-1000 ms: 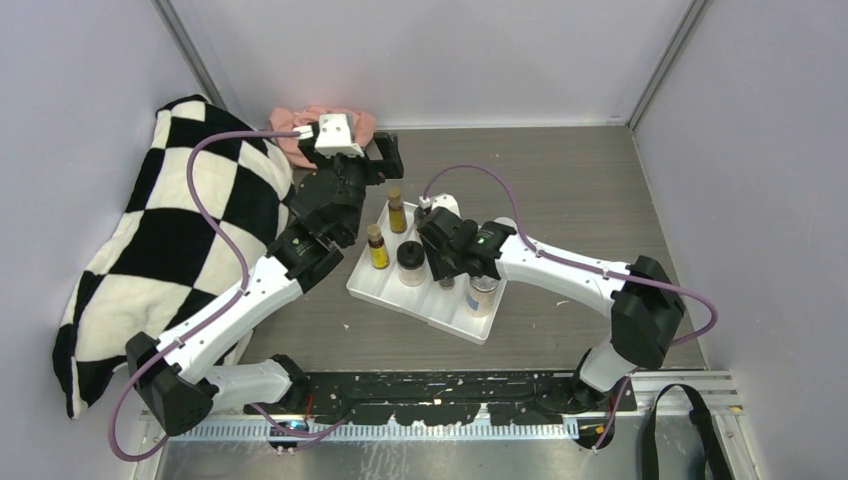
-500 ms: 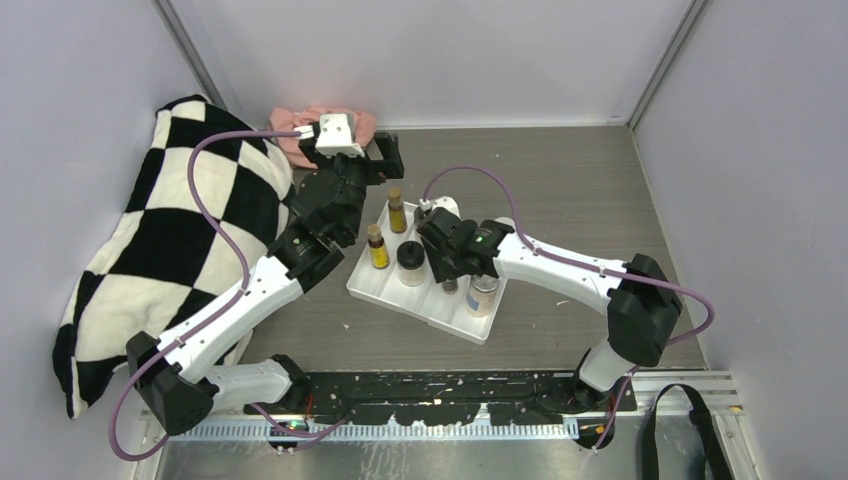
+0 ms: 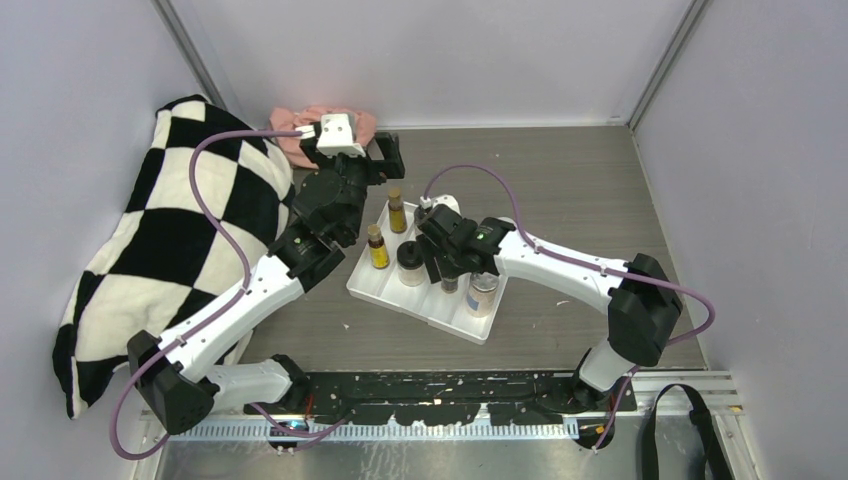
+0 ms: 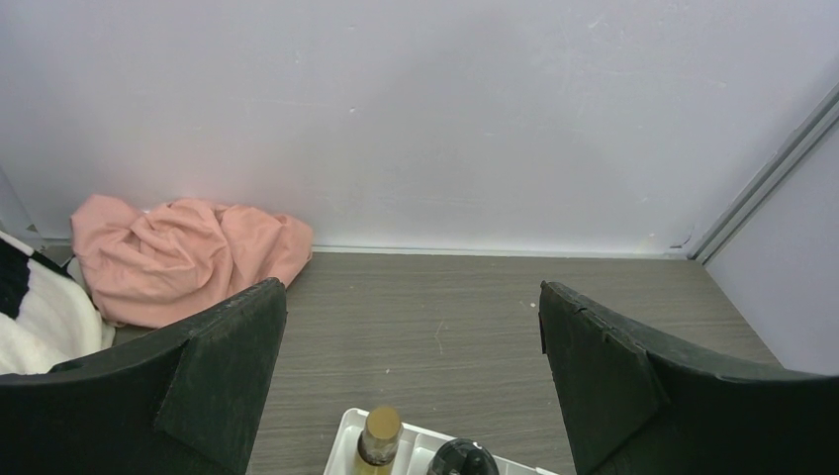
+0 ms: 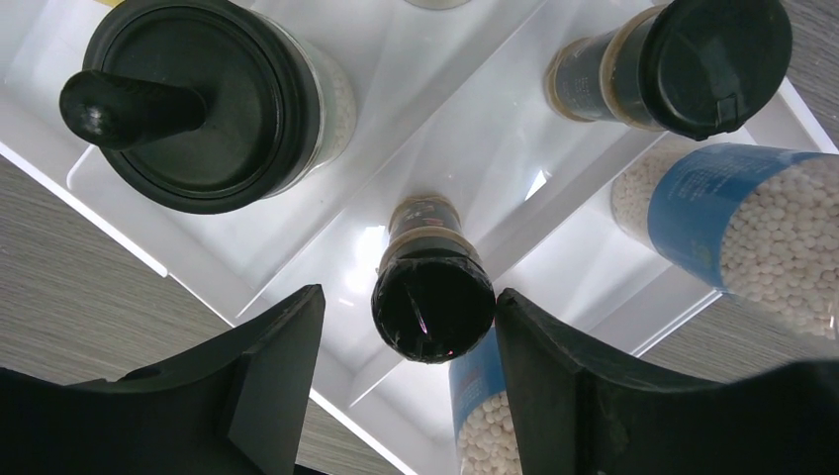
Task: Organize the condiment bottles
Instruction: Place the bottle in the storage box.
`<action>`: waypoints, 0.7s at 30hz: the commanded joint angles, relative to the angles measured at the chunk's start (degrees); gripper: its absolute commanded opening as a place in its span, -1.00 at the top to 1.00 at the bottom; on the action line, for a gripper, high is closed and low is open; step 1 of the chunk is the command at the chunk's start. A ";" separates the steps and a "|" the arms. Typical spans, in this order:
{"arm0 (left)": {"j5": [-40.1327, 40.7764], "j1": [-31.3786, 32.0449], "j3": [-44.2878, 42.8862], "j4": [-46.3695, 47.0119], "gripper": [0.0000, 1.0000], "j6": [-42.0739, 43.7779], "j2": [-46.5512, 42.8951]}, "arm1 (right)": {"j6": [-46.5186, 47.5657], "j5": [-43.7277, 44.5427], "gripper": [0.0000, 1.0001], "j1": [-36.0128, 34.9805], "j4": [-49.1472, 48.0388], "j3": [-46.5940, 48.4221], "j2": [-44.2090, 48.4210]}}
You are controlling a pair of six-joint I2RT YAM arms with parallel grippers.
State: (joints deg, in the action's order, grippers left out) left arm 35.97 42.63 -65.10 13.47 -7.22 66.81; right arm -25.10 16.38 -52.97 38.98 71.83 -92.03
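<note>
Right gripper [image 5: 406,327] is parting its jaws from a tiny dark bottle [image 5: 432,297] — leaving it standing in the white tray [image 5: 475,148] — while the left gripper [image 4: 416,381] is hovering wide open.

Two slim yellow bottles [image 3: 377,247], brown-capped, stood upright along tray's [image 3: 372,283] left edge. Black-lidded jar [image 3: 410,262] just beside. Tiny dark bottle [image 5: 432,297] upright mid-tray.

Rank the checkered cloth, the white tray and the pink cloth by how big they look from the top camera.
1. checkered cloth, by far the largest.
2. white tray.
3. pink cloth, smallest as seen, though the left arm hides part of it.
</note>
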 commanded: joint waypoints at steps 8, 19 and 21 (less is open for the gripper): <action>1.13 -0.27 -0.76 3.39 -0.99 -0.38 0.25 | 1.78 0.80 -0.40 0.44 -0.31 4.26 0.60; 1.06 -0.27 -2.48 2.50 -0.99 1.38 -0.13 | 5.01 4.10 -0.42 1.54 0.13 10.86 2.21; 0.76 -0.27 -3.38 1.79 -1.00 2.31 -0.31 | 5.64 5.10 -0.43 1.84 0.36 12.35 2.90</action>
State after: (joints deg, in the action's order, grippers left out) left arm 35.97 42.63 -65.30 13.41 -6.76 67.24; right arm -21.58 18.63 -51.81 39.13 79.77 -91.96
